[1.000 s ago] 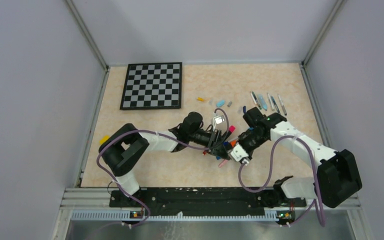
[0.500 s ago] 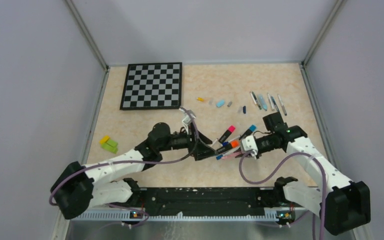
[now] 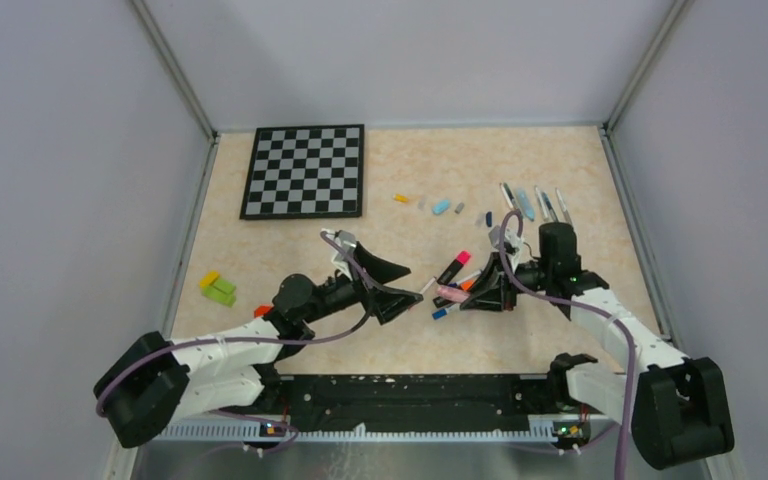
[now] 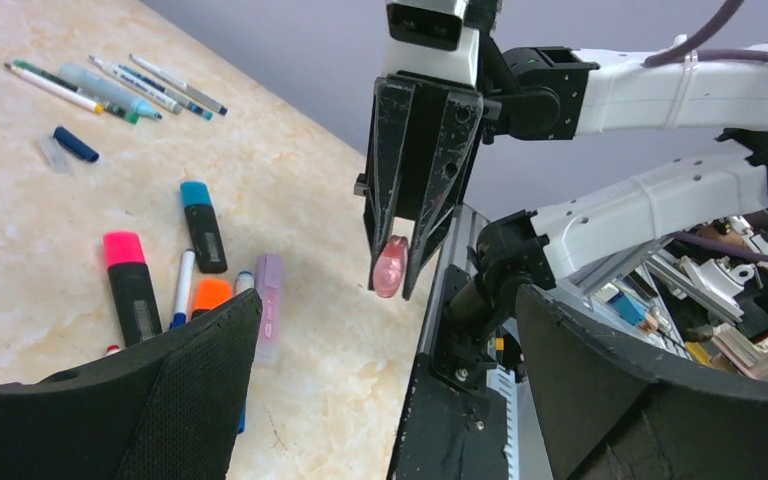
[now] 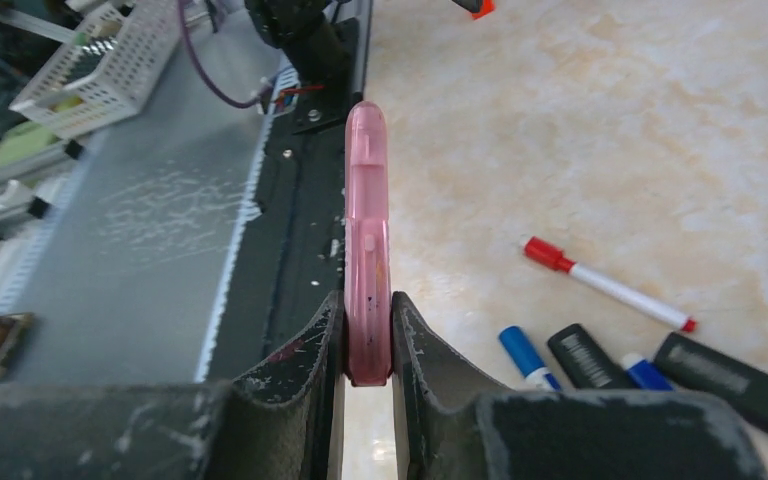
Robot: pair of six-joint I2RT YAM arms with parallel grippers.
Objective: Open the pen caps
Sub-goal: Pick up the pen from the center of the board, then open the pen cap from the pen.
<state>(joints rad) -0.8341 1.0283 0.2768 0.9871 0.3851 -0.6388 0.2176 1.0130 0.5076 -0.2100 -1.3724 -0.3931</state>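
Note:
My right gripper [image 5: 368,305] is shut on a translucent pink pen [image 5: 367,230], which sticks out past the fingertips above the middle of the table. From above, that pink pen [image 3: 449,292] points left at my left gripper [image 3: 392,286], which is open wide with nothing in it. In the left wrist view the pink pen's rounded end [image 4: 390,268] hangs from the right gripper [image 4: 400,285], ahead of my own spread left gripper [image 4: 388,335]. A pile of capped pens [image 3: 457,270] lies on the table under the right gripper. Loose pen caps [image 3: 441,206] lie farther back.
A chessboard [image 3: 305,171] lies at the back left. A yellow-green block [image 3: 218,288] and a red-orange chip [image 3: 261,311] sit near the left arm. A row of thin pens [image 3: 535,203] lies at the back right. A red-capped pen [image 5: 600,283] lies beside the pile.
The left gripper has opened wide and drawn back to the left. The right gripper has lifted off the pile with the pink pen and now points it left.

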